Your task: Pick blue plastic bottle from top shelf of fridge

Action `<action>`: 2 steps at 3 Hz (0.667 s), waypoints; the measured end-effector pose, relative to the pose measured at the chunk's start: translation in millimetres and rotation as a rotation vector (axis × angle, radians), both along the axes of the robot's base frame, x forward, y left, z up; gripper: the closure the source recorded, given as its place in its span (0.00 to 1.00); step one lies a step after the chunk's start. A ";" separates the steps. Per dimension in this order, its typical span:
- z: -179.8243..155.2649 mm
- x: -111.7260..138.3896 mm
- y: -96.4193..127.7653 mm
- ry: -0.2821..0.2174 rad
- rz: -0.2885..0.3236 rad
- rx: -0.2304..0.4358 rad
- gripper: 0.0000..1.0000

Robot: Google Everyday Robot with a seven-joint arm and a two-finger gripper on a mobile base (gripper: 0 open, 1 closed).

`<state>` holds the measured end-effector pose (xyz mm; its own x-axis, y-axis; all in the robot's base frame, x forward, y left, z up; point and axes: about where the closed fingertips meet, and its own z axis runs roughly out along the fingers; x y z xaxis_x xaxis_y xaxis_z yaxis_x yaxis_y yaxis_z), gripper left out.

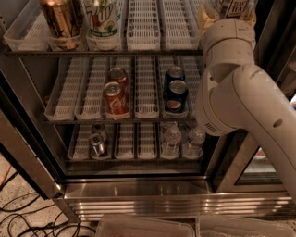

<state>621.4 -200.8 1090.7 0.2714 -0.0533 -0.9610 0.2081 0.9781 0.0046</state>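
Observation:
The blue plastic bottle (232, 6) stands at the right end of the top shelf (101, 53) of the fridge (138, 194). Only its white-and-dark label shows at the frame's upper edge; its cap is cut off. My gripper (229, 17) is up at that bottle, at the end of the white arm (240, 97) that rises along the fridge's right side. The arm's wrist hides the lower part of the bottle and the shelf's right end.
A gold can (60, 21) and a 7UP bottle (102, 21) stand on the top shelf's left. Red cola cans (114, 97) and blue cans (175, 92) stand on the middle rack. Small water bottles (172, 139) sit below. Cables (27, 217) lie on the floor.

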 end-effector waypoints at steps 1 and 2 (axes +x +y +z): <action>0.2 0.2 -0.1 0.000 0.000 0.001 0.46; 0.2 0.3 -0.2 0.000 0.000 0.001 0.69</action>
<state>621.6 -200.9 1090.8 0.2715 -0.0525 -0.9610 0.2082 0.9781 0.0054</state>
